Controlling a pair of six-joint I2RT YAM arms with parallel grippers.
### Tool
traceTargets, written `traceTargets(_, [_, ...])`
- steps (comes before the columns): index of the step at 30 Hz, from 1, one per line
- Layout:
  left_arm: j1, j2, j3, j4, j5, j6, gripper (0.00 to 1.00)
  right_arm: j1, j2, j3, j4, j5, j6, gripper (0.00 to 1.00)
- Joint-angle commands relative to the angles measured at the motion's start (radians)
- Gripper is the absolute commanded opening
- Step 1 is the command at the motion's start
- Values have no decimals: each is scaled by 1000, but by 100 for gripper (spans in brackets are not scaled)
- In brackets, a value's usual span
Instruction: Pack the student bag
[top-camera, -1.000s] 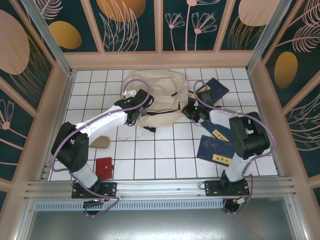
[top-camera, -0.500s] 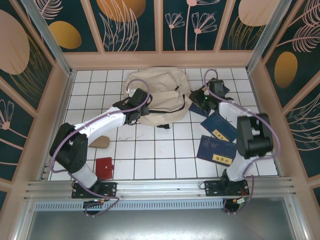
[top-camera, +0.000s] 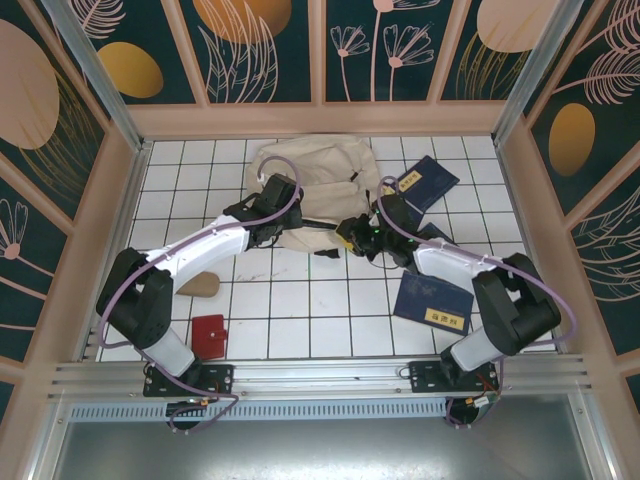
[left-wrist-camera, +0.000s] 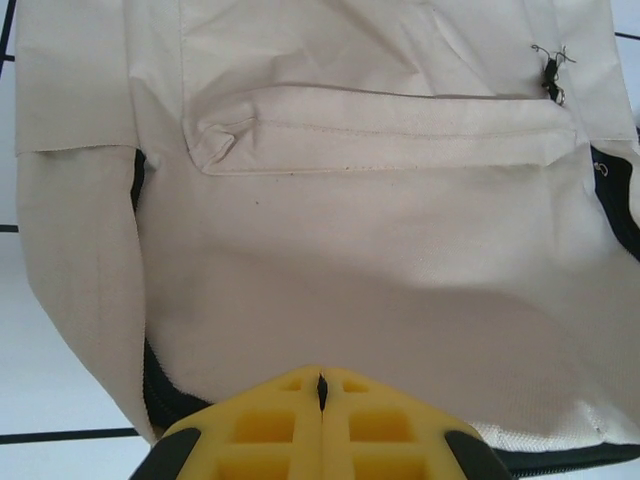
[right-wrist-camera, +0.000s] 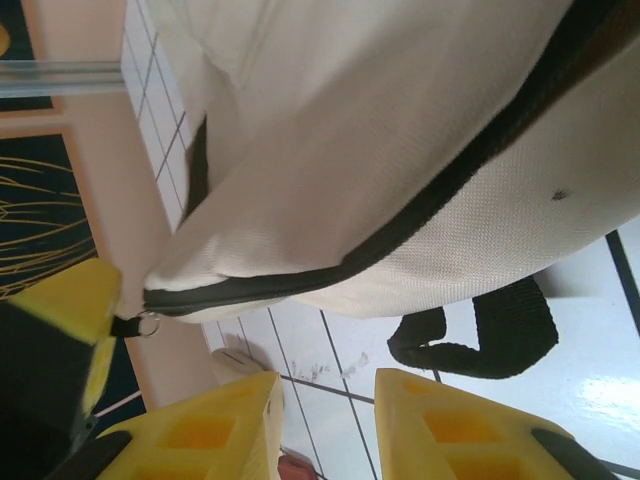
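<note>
The student bag (top-camera: 322, 180), beige with a black zipper, lies flat at the back middle of the tiled table. My left gripper (top-camera: 284, 220) is at its near left edge. Its yellow fingertips (left-wrist-camera: 322, 385) are shut tight on a small black zipper tab. From the right wrist, that tab with its metal ring (right-wrist-camera: 147, 323) runs into the left fingers (right-wrist-camera: 62, 320). My right gripper (top-camera: 350, 236) hovers open at the bag's near right corner (right-wrist-camera: 420, 200). Between its fingers (right-wrist-camera: 325, 425) there is only bare tile. A black strap (right-wrist-camera: 480, 340) loops just beyond them.
Navy books with yellow labels lie to the right: one at the back (top-camera: 425, 180), one in front (top-camera: 432, 302), one partly under my right arm (top-camera: 437, 235). A small red flat item (top-camera: 208, 335) and a tan piece (top-camera: 200, 284) lie front left. Walls enclose the table.
My right gripper swung from the back-right books down and left to the bag's near right corner. The left gripper stayed shut at the bag's edge.
</note>
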Motion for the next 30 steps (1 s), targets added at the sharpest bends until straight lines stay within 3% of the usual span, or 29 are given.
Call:
traceTargets(1, [6, -40, -16, 29, 22, 22, 0, 3, 33, 66, 52, 46, 50, 32])
traceTargets(5, [5, -39, -19, 40, 40, 18, 0, 3, 54, 75, 102, 36, 101, 45])
traceTargets(9, [6, -37, -17, 49, 46, 16, 0, 23, 90, 70, 171, 11, 196, 47])
traceTargets(16, [6, -39, -20, 54, 57, 14, 0, 23, 160, 108, 239, 10, 257, 49])
traceTargets(21, [6, -47, -34, 48, 43, 13, 0, 14, 168, 118, 291, 14, 282, 44])
traceTargets(30, [5, -52, -51, 51, 36, 12, 0, 14, 175, 137, 272, 23, 284, 42])
